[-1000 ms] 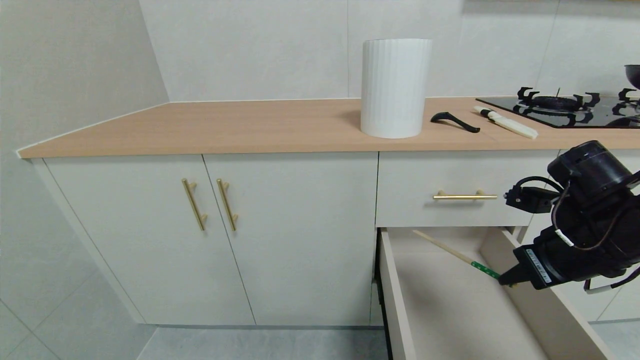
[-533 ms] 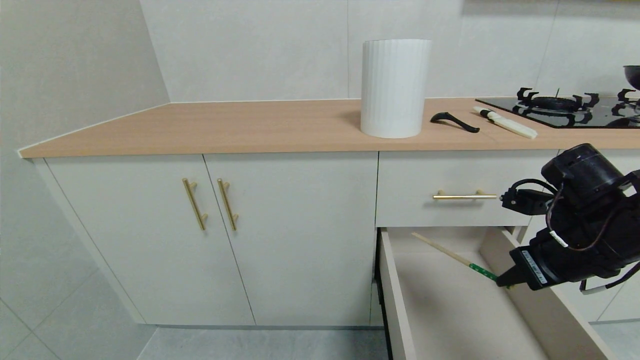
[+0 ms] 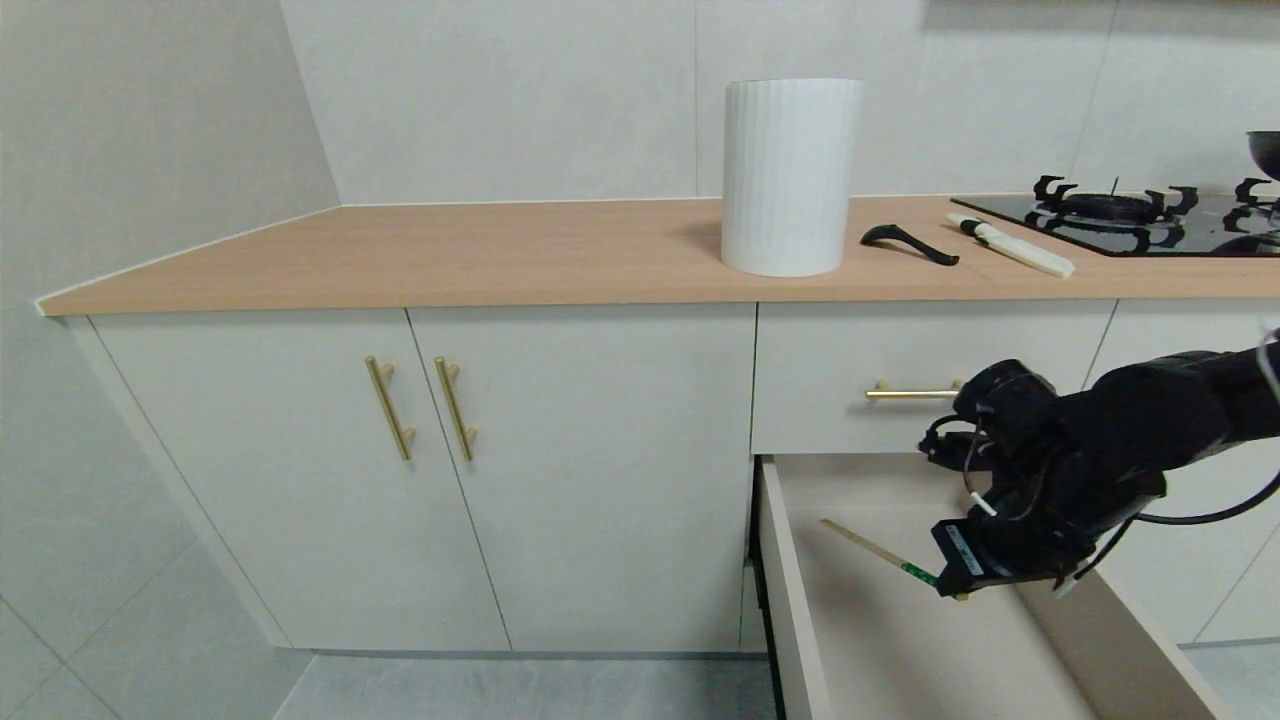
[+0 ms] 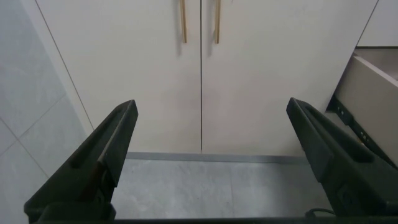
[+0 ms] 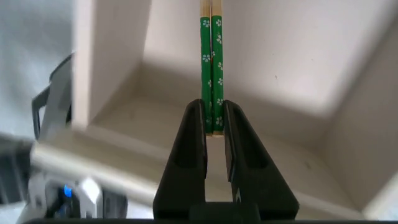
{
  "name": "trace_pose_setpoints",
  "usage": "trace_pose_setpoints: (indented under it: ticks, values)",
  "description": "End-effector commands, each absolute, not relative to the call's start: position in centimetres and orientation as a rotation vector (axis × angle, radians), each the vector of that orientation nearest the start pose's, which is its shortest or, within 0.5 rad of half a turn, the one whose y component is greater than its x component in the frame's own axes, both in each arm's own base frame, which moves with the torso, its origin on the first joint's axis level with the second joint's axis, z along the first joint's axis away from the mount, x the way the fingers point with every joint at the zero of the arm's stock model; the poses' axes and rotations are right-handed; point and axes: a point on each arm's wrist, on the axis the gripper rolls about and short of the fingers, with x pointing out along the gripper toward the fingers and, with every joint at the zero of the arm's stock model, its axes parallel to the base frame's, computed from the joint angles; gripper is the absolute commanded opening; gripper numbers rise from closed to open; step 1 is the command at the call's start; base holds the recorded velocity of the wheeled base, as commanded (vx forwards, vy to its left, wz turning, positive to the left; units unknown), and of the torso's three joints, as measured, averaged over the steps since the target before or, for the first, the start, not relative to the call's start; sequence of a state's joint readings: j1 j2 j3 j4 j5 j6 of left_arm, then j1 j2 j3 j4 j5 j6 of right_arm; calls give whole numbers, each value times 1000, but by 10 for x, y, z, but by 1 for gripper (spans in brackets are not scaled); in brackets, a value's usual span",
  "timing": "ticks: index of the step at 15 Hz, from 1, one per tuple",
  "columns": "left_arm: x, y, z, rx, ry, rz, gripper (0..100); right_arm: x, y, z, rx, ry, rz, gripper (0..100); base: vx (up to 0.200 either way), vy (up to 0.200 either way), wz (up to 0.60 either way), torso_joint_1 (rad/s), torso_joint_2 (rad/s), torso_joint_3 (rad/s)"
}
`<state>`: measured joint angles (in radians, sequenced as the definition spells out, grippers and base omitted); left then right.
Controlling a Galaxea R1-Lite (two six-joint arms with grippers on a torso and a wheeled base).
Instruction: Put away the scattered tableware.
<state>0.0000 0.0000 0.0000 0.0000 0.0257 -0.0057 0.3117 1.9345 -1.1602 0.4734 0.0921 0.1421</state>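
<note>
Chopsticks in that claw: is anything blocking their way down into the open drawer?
Nothing visible does. The right gripper holds the chopsticks just above the open drawer, with its plain floor directly beneath them.

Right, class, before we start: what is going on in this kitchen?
The right gripper is shut on a pair of green-ended chopsticks, holding them over the open drawer. A black utensil and a white knife lie on the countertop, not yet put away. The left gripper hangs open facing the cabinet doors.

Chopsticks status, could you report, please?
Right gripper shut on chopsticks, held over open drawer. Left gripper open, facing cabinet doors. No obstruction seen.
</note>
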Motion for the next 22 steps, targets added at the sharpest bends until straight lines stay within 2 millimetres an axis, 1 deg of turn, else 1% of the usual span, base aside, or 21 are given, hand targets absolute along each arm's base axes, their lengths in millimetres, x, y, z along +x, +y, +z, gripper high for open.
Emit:
trace_pose_setpoints:
  ticks: [1,2,4,5,6,12,15,17,22]
  values:
    - [-23,1,75,-6,0,26,100,320,107,68,-13,1355,202,0,0,0,0,0,0,0]
    - [-23,1,75,-6,0,26,100,326,110,52,-20,1369,188,0,0,0,0,0,0,0]
    - [-23,1,75,-6,0,26,100,330,113,36,-20,1392,183,0,0,0,0,0,0,0]
    - [-23,1,75,-6,0,26,100,330,113,36,-20,1392,183,0,0,0,0,0,0,0]
    - [-23,1,75,-6,0,26,100,333,122,21,-13,1400,175,0,0,0,0,0,0,0]
    - [-23,1,75,-6,0,26,100,335,126,10,-13,1404,167,0,0,0,0,0,0,0]
    - [-23,1,75,-6,0,26,100,333,138,-2,-18,1407,161,0,0,0,0,0,0,0]
    - [-23,1,75,-6,0,26,100,333,140,-7,-51,1399,121,0,0,0,0,0,0,0]
    - [-23,1,75,-6,0,26,100,334,141,-9,-52,1399,112,0,0,0,0,0,0,0]
